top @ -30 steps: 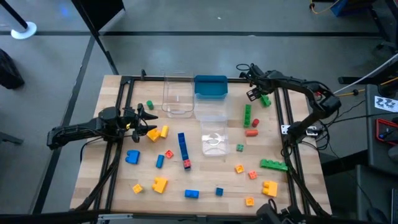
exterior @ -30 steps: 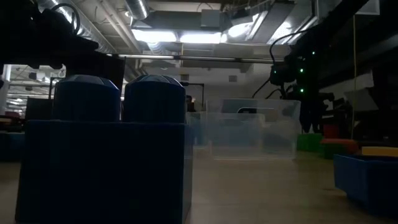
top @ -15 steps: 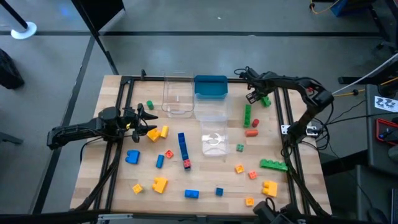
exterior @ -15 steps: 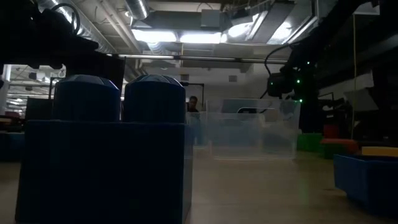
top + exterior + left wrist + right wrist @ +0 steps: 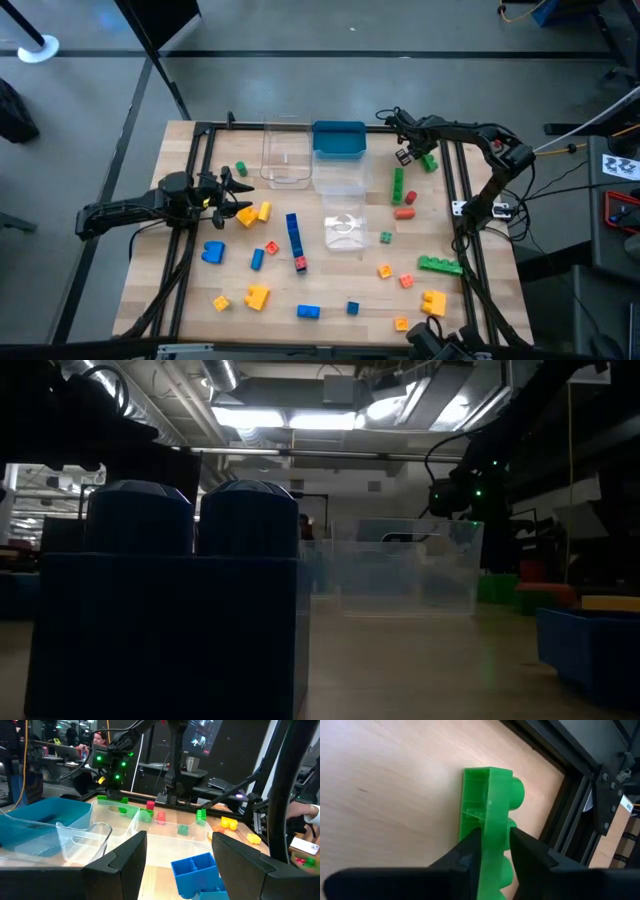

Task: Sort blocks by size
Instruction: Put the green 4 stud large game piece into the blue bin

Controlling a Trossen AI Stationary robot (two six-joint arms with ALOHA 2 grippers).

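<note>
Green block [image 5: 487, 827] sits between the right gripper [image 5: 492, 852] fingers, which are still closing around it; it lies on its side on the wooden surface [image 5: 385, 785], beside the black frame rail [image 5: 570, 795]. Left gripper [image 5: 177, 857] hovers with fingers spread wide, nothing between them; blue block [image 5: 197, 870] just ahead, clear tubs [image 5: 85, 832] beyond.

Teal tray [image 5: 339, 139] at table's [image 5: 330, 295] far edge, three clear tubs [image 5: 286, 152] alongside.
</note>
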